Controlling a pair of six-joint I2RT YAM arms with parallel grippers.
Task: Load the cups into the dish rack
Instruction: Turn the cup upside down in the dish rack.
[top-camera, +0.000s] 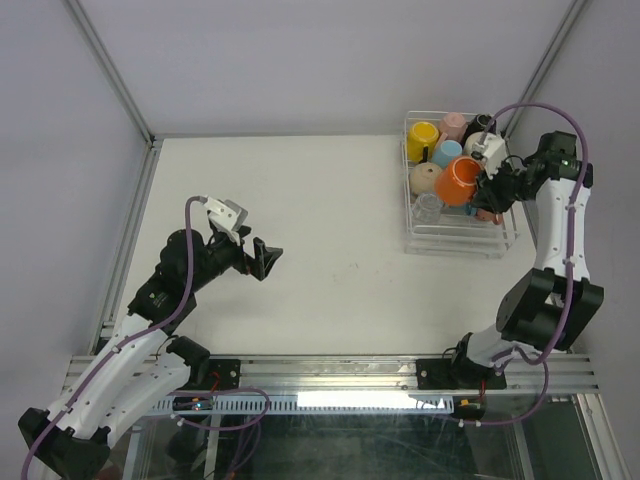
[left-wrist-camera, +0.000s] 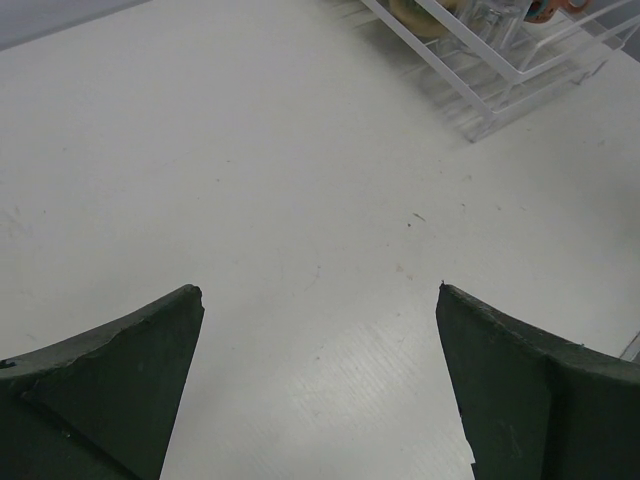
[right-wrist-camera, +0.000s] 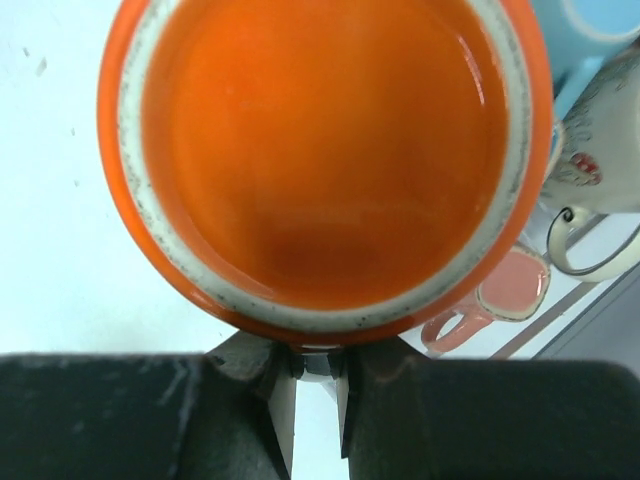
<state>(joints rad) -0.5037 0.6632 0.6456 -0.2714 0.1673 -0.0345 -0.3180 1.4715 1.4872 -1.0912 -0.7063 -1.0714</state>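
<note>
Orange mug (top-camera: 460, 180) is held above the dish rack (top-camera: 410, 236), upper right of the top view. It is tipped on its side, mouth toward frame left, riding higher than the cups around it. In the right wrist view its open mouth fills most of the frame, w/ a pale speckled rim.

Right gripper (right-wrist-camera: 312, 378) is at the mug's lower edge. Its jaws are drawn almost together, w/ only a thin slit btwn the fingers (right-wrist-camera: 268, 400), nipping the mug at that edge. The exact part held is hard to make out.

In the rack, top view:
- yellow mug (top-camera: 422, 135) and pink mug (top-camera: 454, 124) along the upper edge
- blue mug (top-camera: 447, 152) just below them
- beige mug (top-camera: 427, 177) left of the orange one
- clear tumbler (top-camera: 428, 207) lower left

The right wrist view adds a white patterned mug (right-wrist-camera: 600, 130) at right and a salmon mug (right-wrist-camera: 510, 290) w/ its handle at lower right, beyond the orange mug.

Left gripper (left-wrist-camera: 320, 385) is well apart from the rack, at centre-left of the top view over the bare white table (top-camera: 330, 200). Its jaws are spread wide w/ nothing btwn them. From its wrist view, a corner of the rack shows at upper right.
</note>
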